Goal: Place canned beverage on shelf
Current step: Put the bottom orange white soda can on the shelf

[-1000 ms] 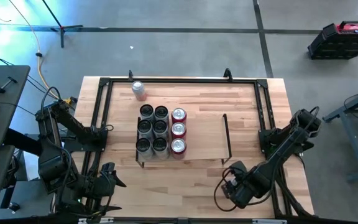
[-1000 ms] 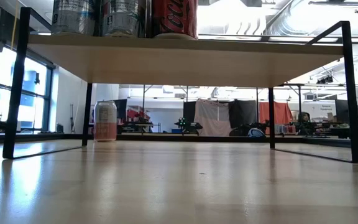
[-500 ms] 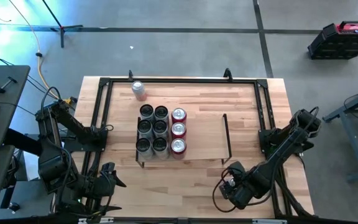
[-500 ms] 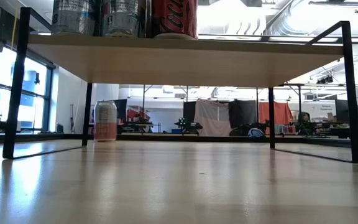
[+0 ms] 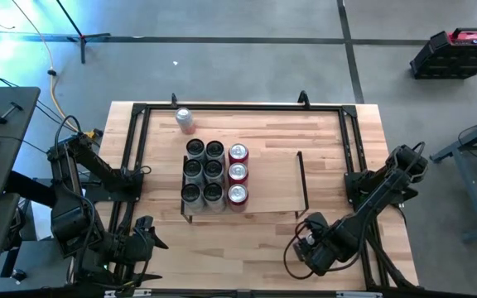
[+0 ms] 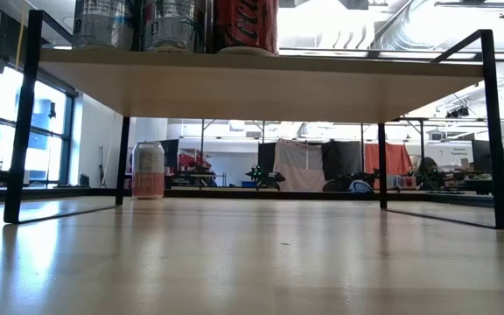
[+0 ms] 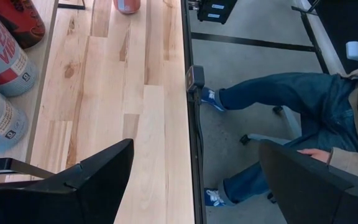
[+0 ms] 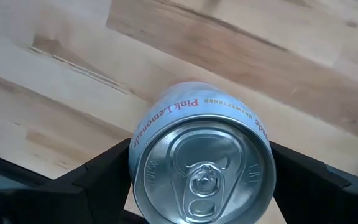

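Right wrist view has a pink-lemonade can [image 8: 202,163] gripped btwn the right gripper [image 8: 202,180] jaws near the desk's near-right edge, w/ nine cans already on the shelf [image 5: 267,178] (left gripper [image 7: 191,180] wide open, idle), so placement remains.

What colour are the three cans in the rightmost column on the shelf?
Red, with silver tops; the cans on the shelf show best in the high view.
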